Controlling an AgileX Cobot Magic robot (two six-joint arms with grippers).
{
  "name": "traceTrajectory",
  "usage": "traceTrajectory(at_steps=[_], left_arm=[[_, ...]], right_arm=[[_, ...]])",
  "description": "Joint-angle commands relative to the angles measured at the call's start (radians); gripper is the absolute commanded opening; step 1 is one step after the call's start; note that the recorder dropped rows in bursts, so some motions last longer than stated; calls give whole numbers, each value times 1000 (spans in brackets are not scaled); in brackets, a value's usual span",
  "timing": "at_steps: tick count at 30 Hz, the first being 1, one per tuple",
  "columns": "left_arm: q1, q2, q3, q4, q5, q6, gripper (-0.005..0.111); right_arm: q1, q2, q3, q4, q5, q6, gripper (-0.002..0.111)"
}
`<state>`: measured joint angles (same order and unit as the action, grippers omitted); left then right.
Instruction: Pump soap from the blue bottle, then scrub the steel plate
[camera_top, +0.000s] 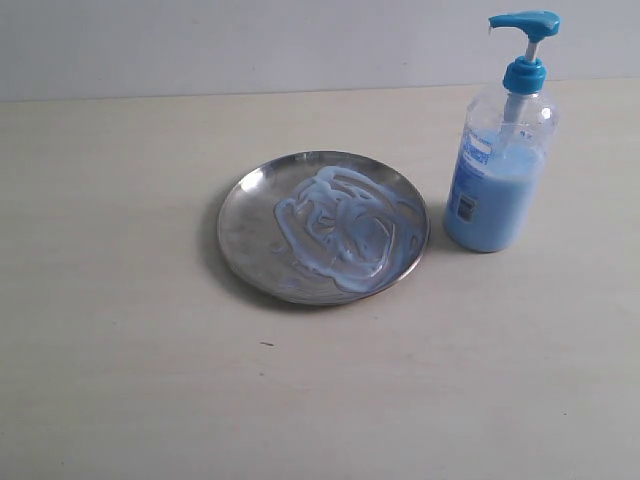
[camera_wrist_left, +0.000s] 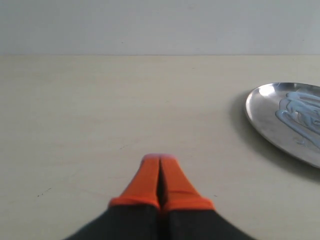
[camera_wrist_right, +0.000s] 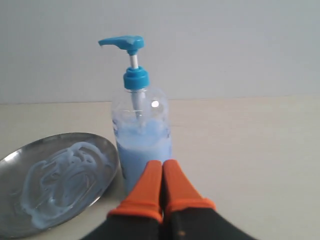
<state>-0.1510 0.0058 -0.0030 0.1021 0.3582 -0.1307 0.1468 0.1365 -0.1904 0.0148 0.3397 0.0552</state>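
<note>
The steel plate lies mid-table, round and shiny, with pale blue soap swirled across its centre. Just to its right stands the blue bottle, upright, pump head raised, about half full of light blue liquid. Neither gripper shows in the exterior view. In the left wrist view my left gripper is shut and empty over bare table, the plate off to one side. In the right wrist view my right gripper is shut and empty, its orange tips in front of the bottle, the plate beside it.
A pale beige table carries everything, with a plain white wall behind its far edge. Nothing else stands on it.
</note>
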Motion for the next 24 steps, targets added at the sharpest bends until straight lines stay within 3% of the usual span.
traceTrajectory(at_steps=[1, 14, 24], left_arm=[[2, -6, 3, -12, -5, -1, 0], [2, -6, 3, -10, -5, -1, 0], [2, -6, 3, -10, -5, -1, 0]], right_arm=[[-61, -52, 37, -84, -18, 108, 0], [-65, -92, 49, -96, 20, 75, 0], [-65, -137, 182, -96, -25, 77, 0]])
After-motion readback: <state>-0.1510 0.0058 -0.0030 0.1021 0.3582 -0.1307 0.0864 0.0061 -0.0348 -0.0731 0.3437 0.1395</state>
